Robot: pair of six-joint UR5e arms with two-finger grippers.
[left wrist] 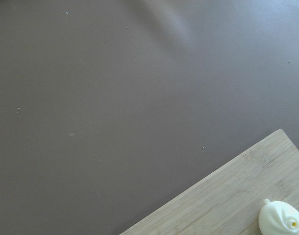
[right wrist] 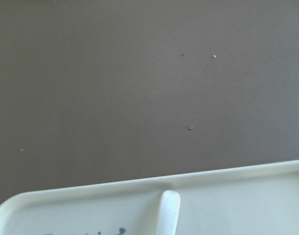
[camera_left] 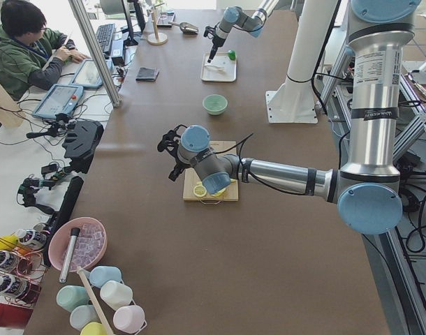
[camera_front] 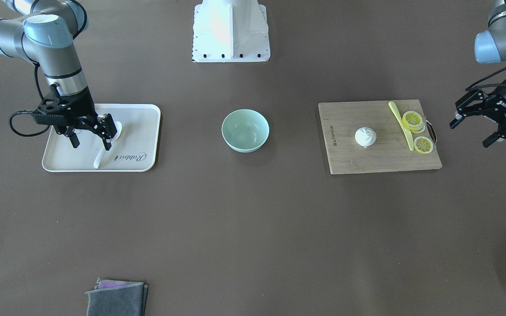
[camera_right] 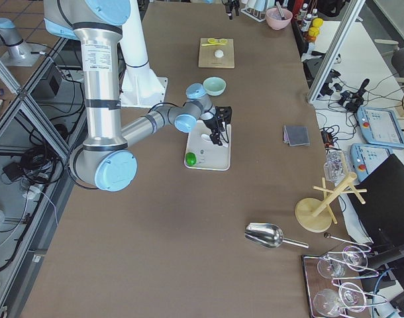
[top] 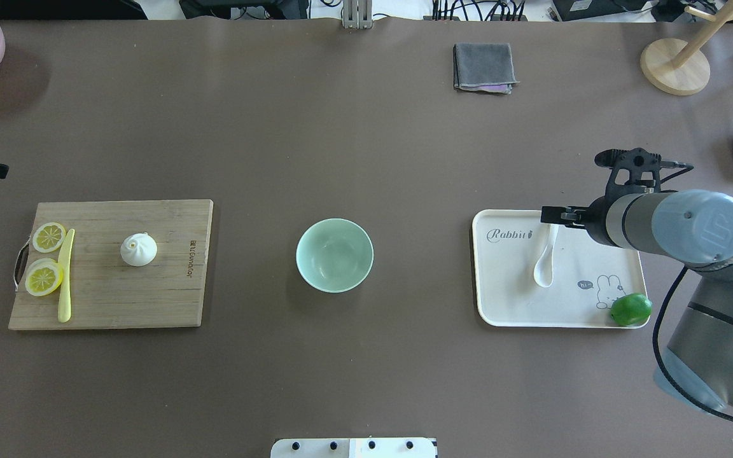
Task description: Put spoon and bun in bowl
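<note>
By the desk's left edge the bun (top: pixel 138 249) is seen — judged soft, to be pinched gently; the left gripper (camera_front: pixel 472 133) is spread wide. The bowl (top: pixel 334 255) is centred. By the right edge the spoon (top: pixel 546 256) is laid on a tray (top: pixel 506 305) — likely slippery, best taken by its handle; the right gripper (camera_front: pixel 91 141) is unclenched above.

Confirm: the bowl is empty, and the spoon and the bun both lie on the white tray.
Wrong on the bun: it sits on the wooden cutting board, as the overhead view shows. The bowl is empty and the spoon lies on the white tray.
</note>
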